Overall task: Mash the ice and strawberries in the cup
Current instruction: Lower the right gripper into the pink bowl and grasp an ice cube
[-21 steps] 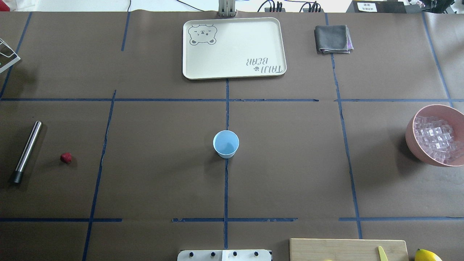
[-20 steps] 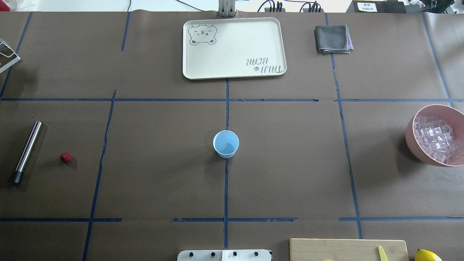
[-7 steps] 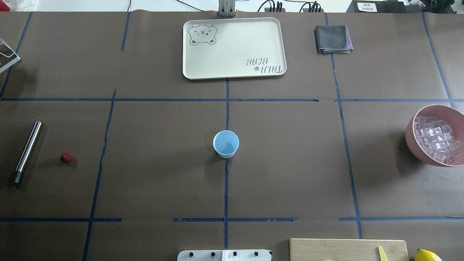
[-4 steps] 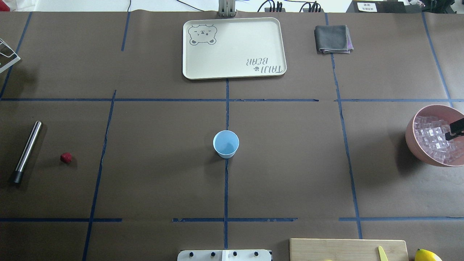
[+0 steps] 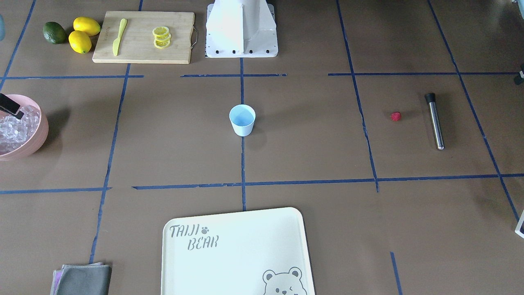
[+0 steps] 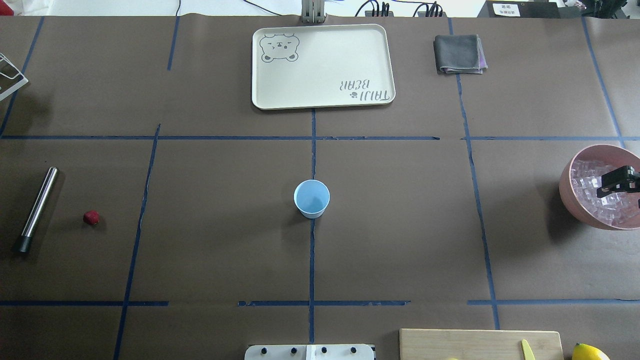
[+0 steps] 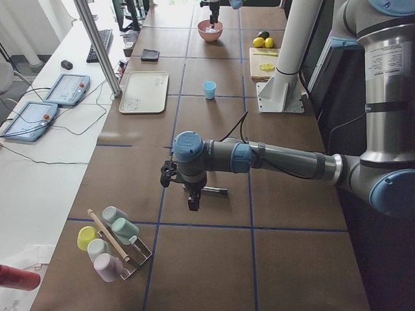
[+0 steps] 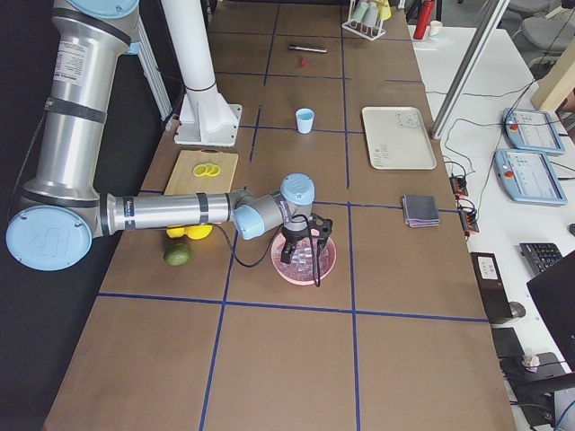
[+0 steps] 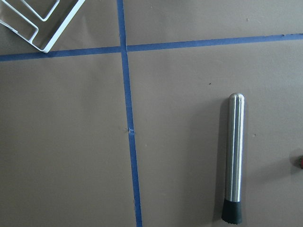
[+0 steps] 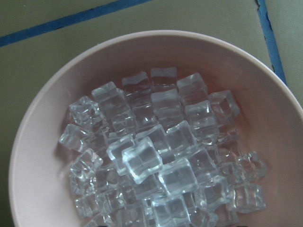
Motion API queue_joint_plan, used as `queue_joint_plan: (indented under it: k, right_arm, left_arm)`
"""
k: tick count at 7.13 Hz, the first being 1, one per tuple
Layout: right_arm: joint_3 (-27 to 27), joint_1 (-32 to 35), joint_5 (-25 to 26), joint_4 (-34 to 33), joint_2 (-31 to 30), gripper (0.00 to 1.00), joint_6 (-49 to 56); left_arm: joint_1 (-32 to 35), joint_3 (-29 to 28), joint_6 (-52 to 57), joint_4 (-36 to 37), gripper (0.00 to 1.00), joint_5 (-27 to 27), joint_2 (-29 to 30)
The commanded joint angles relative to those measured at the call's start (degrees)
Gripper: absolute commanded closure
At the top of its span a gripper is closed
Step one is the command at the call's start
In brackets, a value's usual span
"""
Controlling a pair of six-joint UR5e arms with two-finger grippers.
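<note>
The pale blue cup [image 6: 311,198] [image 5: 242,119] stands upright at the table's centre, with nothing showing inside. The red strawberry [image 6: 91,217] [image 5: 395,116] lies far left, beside a steel muddler [image 6: 37,209] [image 9: 233,158]. Ice [image 10: 156,151] [image 6: 595,197] fills the pink bowl [image 6: 567,192] at the far right. My right gripper [image 6: 625,189] [image 8: 303,256] hangs over the ice, fingers apart, holding nothing. My left gripper [image 7: 194,205] hovers over the muddler, seen only from the side; I cannot tell whether it is open.
A cream tray [image 6: 322,65] and a folded grey cloth [image 6: 459,53] lie at the far edge. A cutting board [image 5: 143,37] with lemon slices and a yellow knife, plus whole fruit [image 5: 80,35], sits near the robot base [image 5: 241,28]. A rack of cups [image 7: 110,243] stands at the left end.
My right gripper has come in from the right edge and moved left over the pink bowl of ice. The cup, strawberry and muddler have not moved.
</note>
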State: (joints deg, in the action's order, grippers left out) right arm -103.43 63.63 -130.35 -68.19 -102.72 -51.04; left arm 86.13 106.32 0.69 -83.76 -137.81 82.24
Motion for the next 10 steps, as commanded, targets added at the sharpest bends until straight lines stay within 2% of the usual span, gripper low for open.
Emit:
queue_joint_plan:
  k: [1, 3, 4, 5, 6, 7, 8, 9, 10]
  right_arm:
    - [1.2, -1.4, 0.2, 0.1, 0.4, 0.09, -0.5]
    - [1.8, -1.6, 0.4, 0.0, 1.3, 0.15, -0.6]
    - [2.7, -1.6, 0.4, 0.0, 1.8, 0.24, -0.6]
    - [2.9, -1.5, 0.7, 0.0, 1.8, 0.36, -0.6]
    - [2.9, -1.5, 0.7, 0.1, 1.7, 0.57, -0.7]
    - [2.7, -1.5, 0.6, 0.1, 1.7, 0.83, -1.0]
    - [2.2, -1.4, 0.5, 0.1, 1.7, 0.98, -1.0]
    - [1.1, -1.2, 0.1, 0.1, 1.4, 1.00, -1.1]
    - [-3.9, -1.1, -0.3, -0.2, 0.6, 1.00, -1.3]
  left_arm:
    - [0.0, 0.3, -0.1, 0.0, 0.00, 0.0, 0.0]
    - [0.1, 1.4, -0.2, 0.1, 0.00, 0.0, -0.1]
    - [0.1, 1.5, -0.2, 0.1, 0.00, 0.0, -0.1]
    - [0.1, 1.8, -0.3, 0.1, 0.00, 0.0, -0.1]
    - [0.1, 2.0, -0.4, 0.1, 0.00, 0.0, -0.1]
    - [0.1, 2.0, -0.4, 0.1, 0.00, 0.0, -0.1]
    - [0.1, 2.1, -0.4, 0.1, 0.00, 0.0, -0.1]
    - [0.1, 2.2, -0.4, 0.1, 0.00, 0.0, -0.1]
    - [0.1, 2.2, -0.5, 0.1, 0.00, 0.0, -0.1]
